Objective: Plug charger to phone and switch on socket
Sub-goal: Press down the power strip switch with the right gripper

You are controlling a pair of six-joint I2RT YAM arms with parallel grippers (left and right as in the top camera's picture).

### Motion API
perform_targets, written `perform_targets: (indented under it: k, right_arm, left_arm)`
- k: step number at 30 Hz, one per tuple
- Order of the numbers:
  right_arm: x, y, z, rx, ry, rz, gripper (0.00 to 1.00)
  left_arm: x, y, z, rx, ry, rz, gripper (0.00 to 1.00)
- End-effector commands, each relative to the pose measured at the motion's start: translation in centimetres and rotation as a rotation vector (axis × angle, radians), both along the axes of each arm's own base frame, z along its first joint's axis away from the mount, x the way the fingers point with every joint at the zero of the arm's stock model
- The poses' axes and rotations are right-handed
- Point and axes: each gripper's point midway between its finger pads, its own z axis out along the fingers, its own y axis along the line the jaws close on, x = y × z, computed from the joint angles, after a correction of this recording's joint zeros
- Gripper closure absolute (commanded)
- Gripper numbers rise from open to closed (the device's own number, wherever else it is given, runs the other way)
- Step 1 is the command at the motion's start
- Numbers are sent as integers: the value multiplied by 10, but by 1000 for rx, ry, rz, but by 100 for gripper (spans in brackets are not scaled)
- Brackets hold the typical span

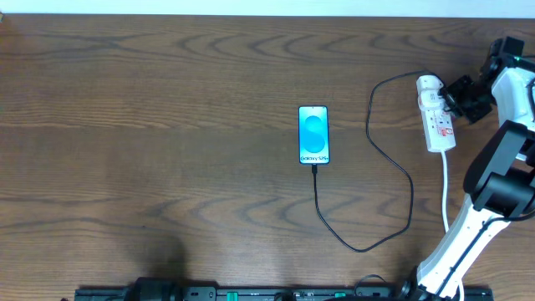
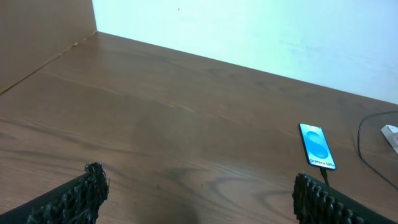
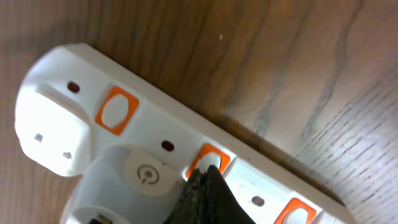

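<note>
**Closed gripper tip on socket switch while phone lies cabled**

Nearest the onlooker, well to the left of the phone, the left gripper hangs high over the bare table. Its two ribbed black fingers are spread wide apart with nothing between them.

The phone lies flat near the middle of the table, screen up and lit blue, with white lettering at its near end. The charger meets that near short edge and runs toward the onlooker. It curls in a loop to the phone's near right, then climbs away in a wide bend on the phone's right and arches over to the far end of the socket.

The socket, a white strip, lies flat well to the right of the phone and roughly parallel to it. Its thick white cord trails back toward the near edge. A white block sits on the strip's far end, where the cable arrives.

From the right of the strip, the right gripper reaches in with its fingers pressed together, holding nothing. The wrist view shows their joined black tip over an orange-rimmed switch, the one right beside the block, and it appears to touch it. Whether that switch is on, I cannot tell.
</note>
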Motion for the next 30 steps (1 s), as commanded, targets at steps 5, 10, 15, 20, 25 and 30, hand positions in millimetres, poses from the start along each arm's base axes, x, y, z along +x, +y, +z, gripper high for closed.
perform_targets:
  k: [5,10,15,20,25,30]
  right_arm:
    - [7,-2,5,2,-24,30,98]
    - [7,2,4,-7,-14,42,99]
    - [3,7,-6,-40,14,56,99]
    - [4,17,-13,-41,19,76,99]
    - [11,28,-13,-52,2,128,99]
    - [14,43,-13,-47,3,158,99]
  left_arm:
    - [-1,2,-1,8,-4,9,4]
    - [-1,2,-1,8,-4,9,4]
    - [-1,2,-1,8,-4,9,3]
    - [-1,2,-1,8,-4,9,4]
    - [-1,2,-1,8,-4,9,4]
    - [-1,2,-1,8,-4,9,4]
